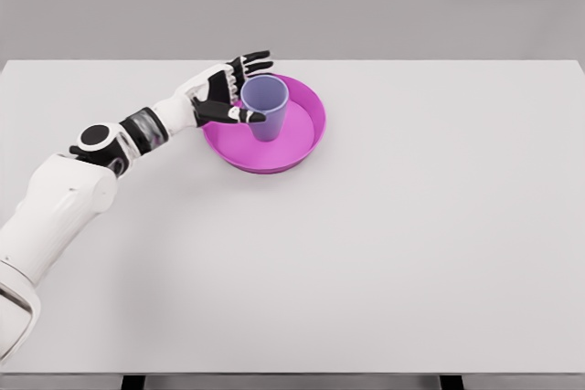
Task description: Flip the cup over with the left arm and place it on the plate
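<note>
The cup (266,107) stands upright, mouth up, inside the plate (306,148), which sits toward the far edge of the worktop (411,253), a little left of its middle. The cup rests near the middle of the plate's floor.

The left hand (228,93) is wrapped about the cup's left side. The thumb (239,116) lies across the near wall and the fingers (251,63) reach round behind the far rim. They look close on the wall, though whether they press it or have just let go cannot be told from here. Nothing else is held. The right arm is out of sight.

The cup looks like a light, stiff, thin-walled plastic tumbler, smooth and probably slippery, tapering slightly toward its base. A hold round the upper wall, thumb opposite fingers, suits it best. Since it is light and open-topped, a sideways brush on withdrawal could tip it or slide it across the plate. By the look of it, the flip and placing seem done.
</note>
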